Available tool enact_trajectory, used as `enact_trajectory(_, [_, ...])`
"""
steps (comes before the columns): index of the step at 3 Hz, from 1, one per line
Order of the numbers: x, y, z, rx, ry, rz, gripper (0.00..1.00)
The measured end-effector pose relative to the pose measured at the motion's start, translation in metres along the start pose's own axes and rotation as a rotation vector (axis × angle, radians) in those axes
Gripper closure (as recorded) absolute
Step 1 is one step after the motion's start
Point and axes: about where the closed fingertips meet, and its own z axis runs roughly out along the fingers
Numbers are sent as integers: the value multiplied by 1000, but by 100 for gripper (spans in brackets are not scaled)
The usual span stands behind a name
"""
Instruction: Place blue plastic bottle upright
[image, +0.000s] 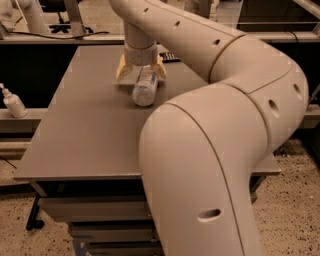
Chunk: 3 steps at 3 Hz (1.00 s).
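Observation:
The blue plastic bottle (145, 87) lies on its side on the grey table (85, 125), near the middle, its base towards me and its cap end under the gripper. My gripper (142, 72) hangs over the bottle's far end with its two yellowish fingers spread, one finger (122, 70) to the left and the other on the right side of the bottle. The fingers are open and do not hold the bottle. The bottle's cap is hidden behind the gripper.
My large cream arm (215, 130) fills the right half of the view and hides the table's right side. A white pump-dispenser bottle (12, 101) stands on a lower shelf at the left. A dark flat object (169, 56) lies on the table behind the gripper.

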Motion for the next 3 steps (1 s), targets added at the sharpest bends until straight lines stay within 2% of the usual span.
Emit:
enact_trajectory(2, [0, -18, -6, 8, -6, 3, 64])
enact_trajectory(3, [-4, -25, -25, -21, -51, 10, 87])
